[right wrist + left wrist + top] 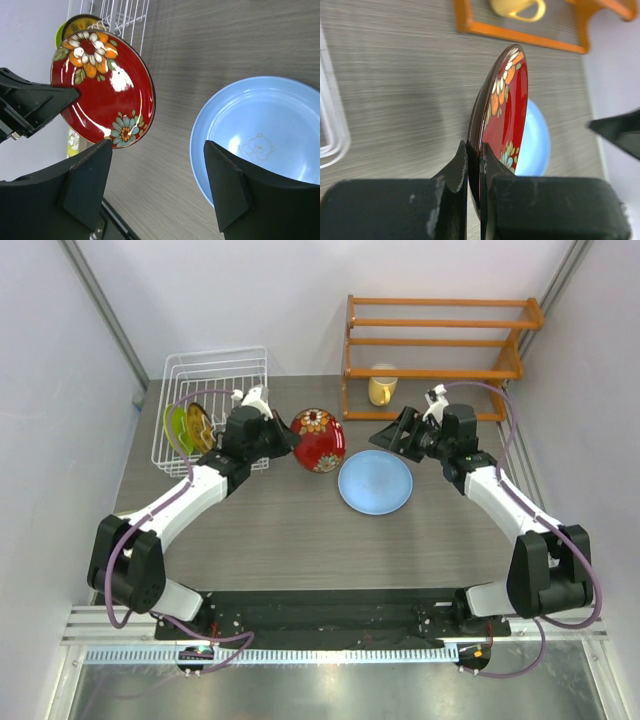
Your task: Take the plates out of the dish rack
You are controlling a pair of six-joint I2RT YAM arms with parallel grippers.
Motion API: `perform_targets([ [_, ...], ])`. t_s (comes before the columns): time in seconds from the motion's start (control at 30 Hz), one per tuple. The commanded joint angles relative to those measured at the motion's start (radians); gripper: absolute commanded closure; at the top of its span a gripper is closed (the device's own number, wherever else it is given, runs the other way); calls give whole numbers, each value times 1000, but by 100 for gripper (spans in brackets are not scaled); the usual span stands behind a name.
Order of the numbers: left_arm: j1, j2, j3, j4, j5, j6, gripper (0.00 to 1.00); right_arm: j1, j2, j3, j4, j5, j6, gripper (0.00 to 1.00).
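Holding anything on the left?
— Yes. My left tool (472, 150) is pinching the dark red plate (507, 110) by its rim, jaws pressed onto the edge. The plate stands on edge and leans a little, with its flowered face turned toward my right arm.

Where is that on the tabletop (270, 540)?
— From overhead, just off centre toward 11 o'clock, outside the dish rack (215, 370), which sits at 10 o'clock. The light blue plate (375, 482) lies flat at 4 o'clock from the red one, close beside it.

And the right side?
— My right tool (157, 145) is spread wide, gripping nothing. Overhead it hangs at 1 o'clock from the blue plate.

What does each wrist give you that the overhead doesn't?
— The left wrist shows the pinch itself, edge-on. The right wrist shows the red plate's full face and a faint bear drawn inside the blue plate.

Anything in the rack?
— Overhead, the lime green plate (175, 425) and the amber-yellow plate (200, 425) stand in its near end. The right wrist catches only slivers of them behind the red plate.

Background?
— A yellow mug (381, 388) on the orange shelf (440, 340) at 1 o'clock.
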Motion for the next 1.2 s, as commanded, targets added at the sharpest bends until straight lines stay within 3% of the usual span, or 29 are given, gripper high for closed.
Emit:
perform_targets([
  [0.0, -15, -18, -9, 241, 105, -107, 100, 32, 39, -19, 155, -64, 80, 20],
  [0.33, -36, -2, -70, 400, 199, -231, 100, 52, 144, -54, 396, -149, 206, 21],
  [0.47, -55, 13, -73, 422, 211, -247, 100, 52, 190, -57, 471, -197, 254, 27],
  [0.5, -58, 17, -73, 427, 217, -253, 100, 51, 201, -62, 491, -208, 269, 30],
  [0.53, -56, 24, -75, 445, 222, -258, 100, 51, 208, -66, 535, -221, 280, 43],
  [0.6, -58, 37, -79, 465, 240, -276, 100, 52, 228, -76, 577, -251, 317, 51],
  [0.7, -58, 48, -79, 486, 251, -285, 100, 52, 244, -82, 619, -277, 338, 80],
  [0.77, -58, 48, -76, 477, 245, -275, 100, 48, 233, -86, 597, -272, 326, 91],
  [0.8, -58, 44, -69, 459, 231, -264, 93, 40, 207, -90, 543, -245, 293, 92],
  [0.83, -58, 39, -63, 412, 220, -229, 69, 37, 190, -91, 501, -219, 266, 93],
  [0.93, -58, 11, -49, 291, 127, -128, 38, 25, 98, -68, 234, -66, 101, 95],
  [1.03, -56, -36, -38, 151, -33, -37, 29, 6, 23, -53, 37, 89, -16, 94],
  [1.17, -56, -102, -38, 54, -228, 109, 23, -46, -2, -65, -84, 137, -70, 95],
])
